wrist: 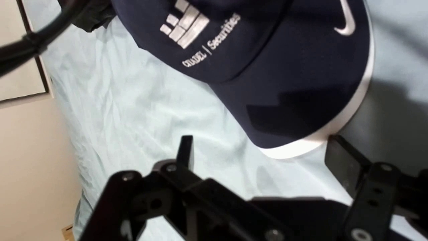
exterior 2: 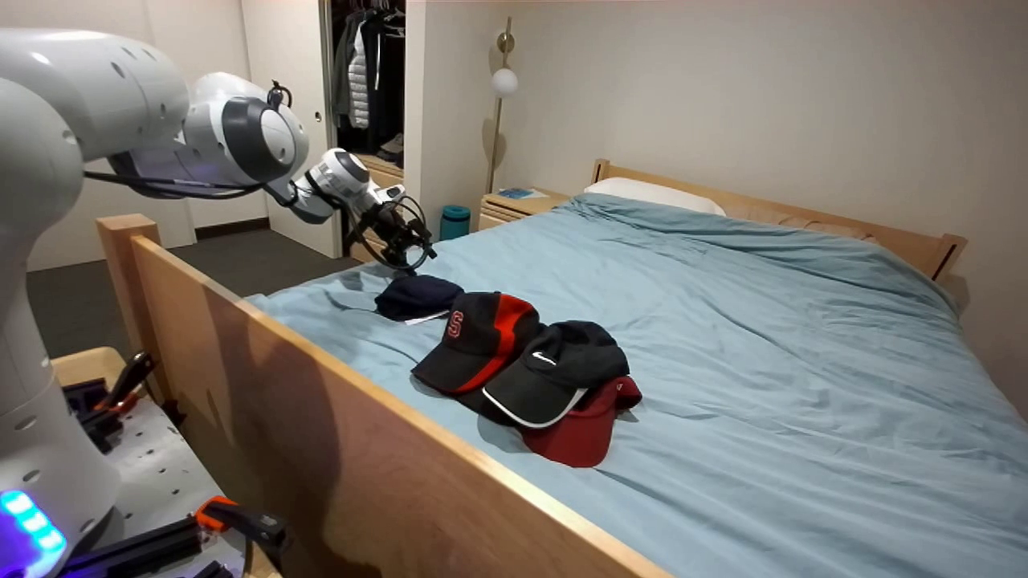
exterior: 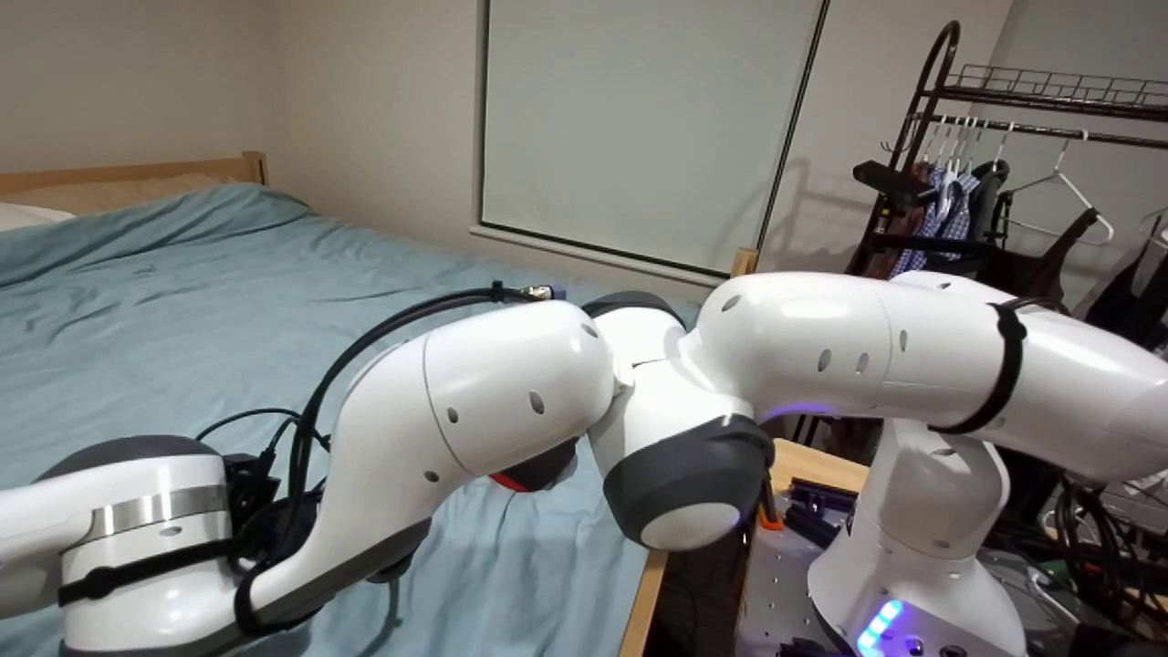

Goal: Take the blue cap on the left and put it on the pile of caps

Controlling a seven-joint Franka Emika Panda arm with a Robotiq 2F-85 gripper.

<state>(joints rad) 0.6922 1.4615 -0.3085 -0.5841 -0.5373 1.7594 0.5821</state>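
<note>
The bed (exterior 2: 763, 345) takes up most of the room shown, its blue sheet (exterior 2: 723, 457) rumpled beneath both the task's cap and the heap it is meant for. The white arm (exterior: 803, 338) reaches out over it from beyond the footboard (exterior 2: 401, 466). The pile of caps (exterior 2: 526, 384) sits near that board: a black cap with a red stripe (exterior 2: 482, 329), a black cap with a white rim (exterior 2: 580, 353), and a dark red cap (exterior 2: 574, 441) partly underneath. The blue cap (exterior 2: 414, 297) lies on the sheet just beside the pile, not on it; whether it touches the striped one I cannot tell. In the wrist view the gripper (wrist: 262, 150) stands spread wide and holds nothing, with sheet and the front of the brim (wrist: 311, 87) showing between and beyond its fingers (wrist: 185, 150). One fingertip (wrist: 339, 160) lines up with the brim's white edge (wrist: 301, 147); contact is too close to call.

The step in hand looks like the approach, the grasp not yet made. Next probably calls for easing forward until the brim sits between the fingers, with neither landing on its edge, then closing, lifting and carrying the cap across to the pile
</note>
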